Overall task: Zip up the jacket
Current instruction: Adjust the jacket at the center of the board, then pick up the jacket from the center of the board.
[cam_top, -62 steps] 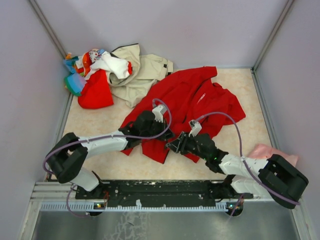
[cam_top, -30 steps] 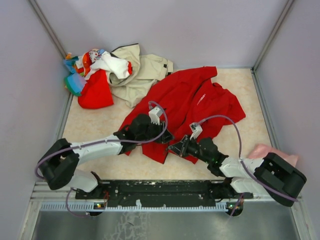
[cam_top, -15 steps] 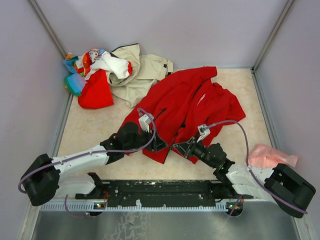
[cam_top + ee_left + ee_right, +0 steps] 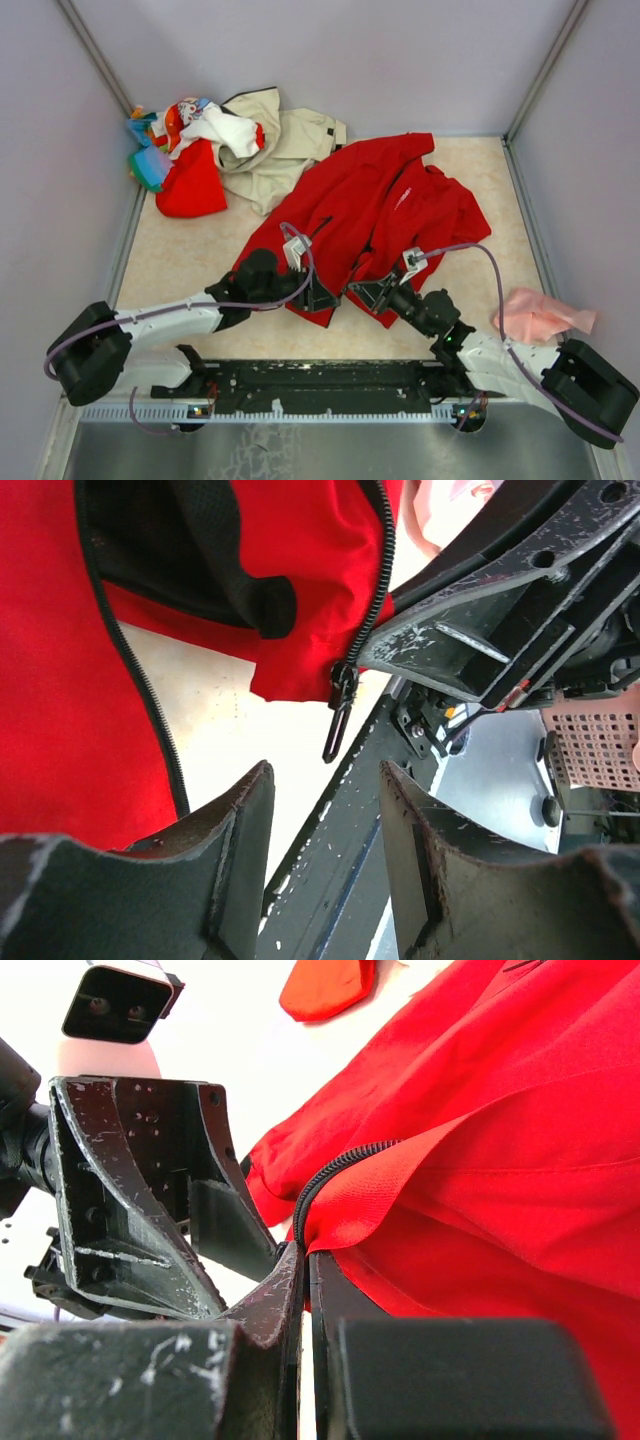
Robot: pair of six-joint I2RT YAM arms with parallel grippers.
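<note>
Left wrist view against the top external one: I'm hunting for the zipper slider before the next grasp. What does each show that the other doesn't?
Only the left wrist view: the black slider with its pull tab dangling at the hem corner, beyond the left gripper's open, empty jaws. Only the top external view: the beige jacket and the mixed clothes pile at the far left. Both: the red jacket and the right gripper shut on its hem.

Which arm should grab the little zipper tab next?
Left. The left pincer is open and the tab hangs right in front of it. The right pincer is shut on the jacket by its edge, so it is busy.
</note>
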